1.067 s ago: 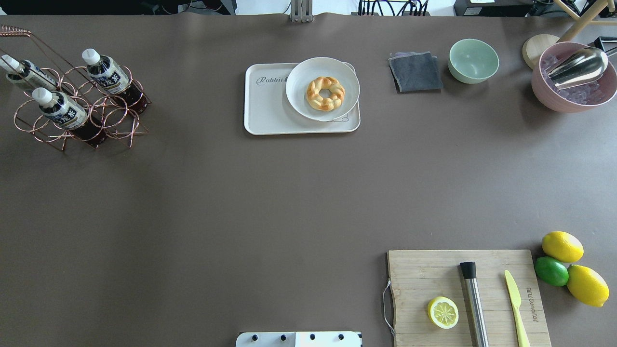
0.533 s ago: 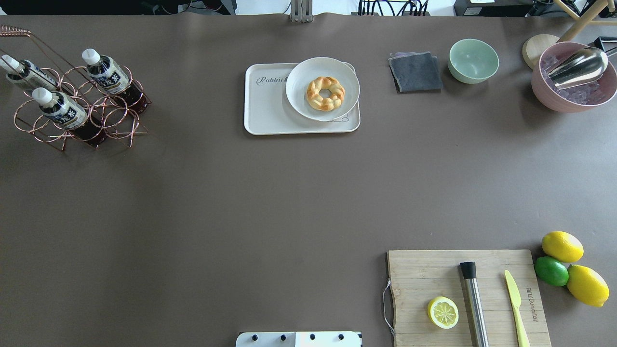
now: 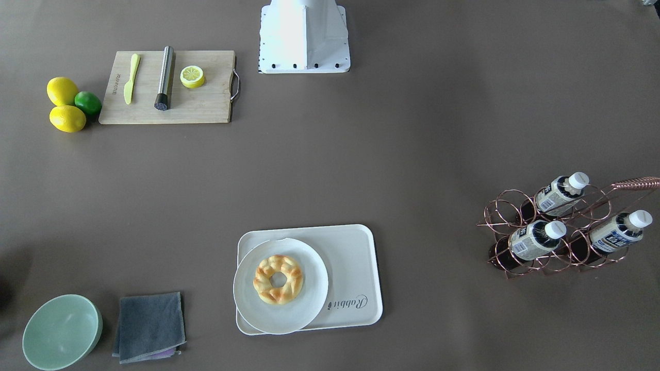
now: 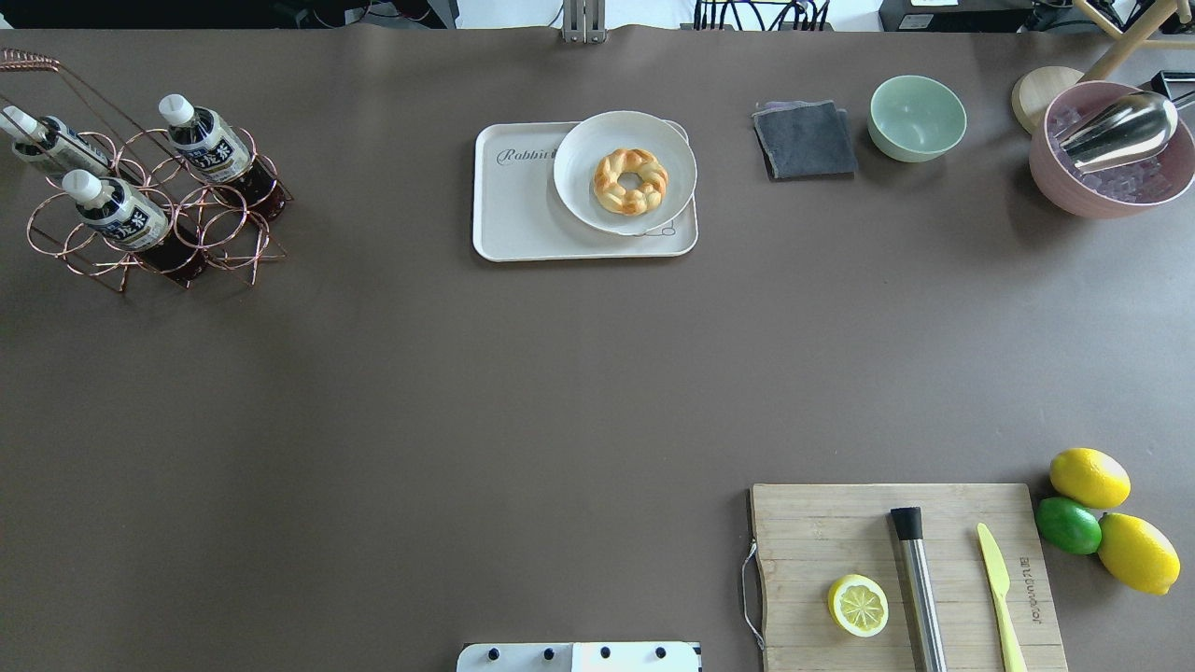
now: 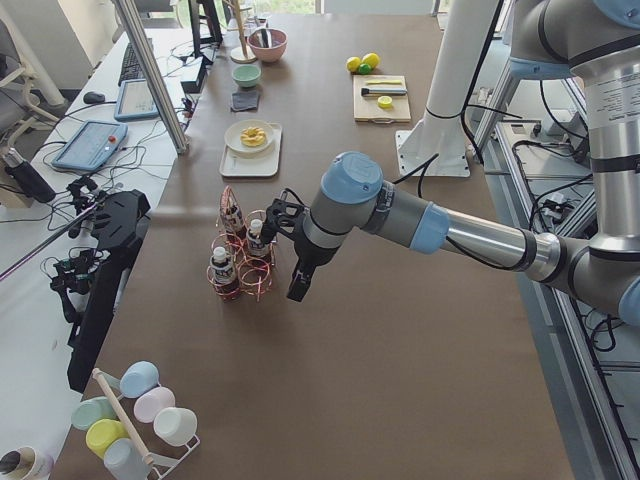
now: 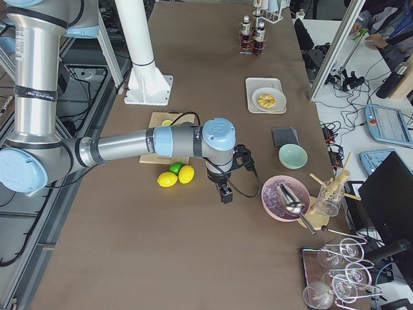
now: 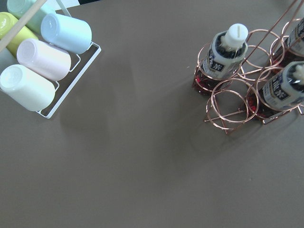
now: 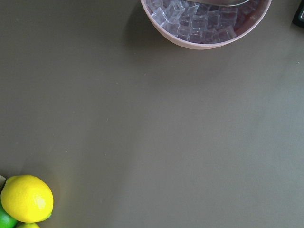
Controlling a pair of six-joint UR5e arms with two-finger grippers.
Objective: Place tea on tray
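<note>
Left gripper (image 5: 297, 288), finger spacing not discernible, hangs just beside the copper rack (image 3: 635, 183); right gripper (image 6: 226, 194), likewise not discernible, hangs near the pink bowl (image 4: 1050, 182) of ice cubes (image 8: 199, 21) and scoop (image 4: 1120, 131). The rack holds the tea (image 4: 207, 149), tilted, with two like bottles, well apart from the tray (image 4: 523, 219), which carries a plate (image 4: 579, 191) with a ring pastry (image 4: 631, 181).

Tea (image 4: 210, 147): I count 3 bottles, in 1 copper rack (image 4: 224, 224) at 10 o'clock
Tray (image 4: 518, 210): 1, at 12 o'clock
Plate (image 4: 579, 177): 1, with 1 pastry ring (image 4: 631, 180)
Bowls: 2 toward 2 o'clock, 1 green bowl (image 4: 917, 121) and 1 pink bowl (image 4: 1064, 191)
Scoop (image 4: 1120, 131): 1
Cloth (image 4: 805, 138): 1
Cutting board (image 4: 822, 532): 1, at 5 o'clock
On it I see: 1 lemon half (image 4: 858, 605), 1 muddler (image 4: 917, 588), 1 knife (image 4: 997, 583)
Whole lemons (image 4: 1089, 477): 2
Lime (image 4: 1068, 525): 1
</note>
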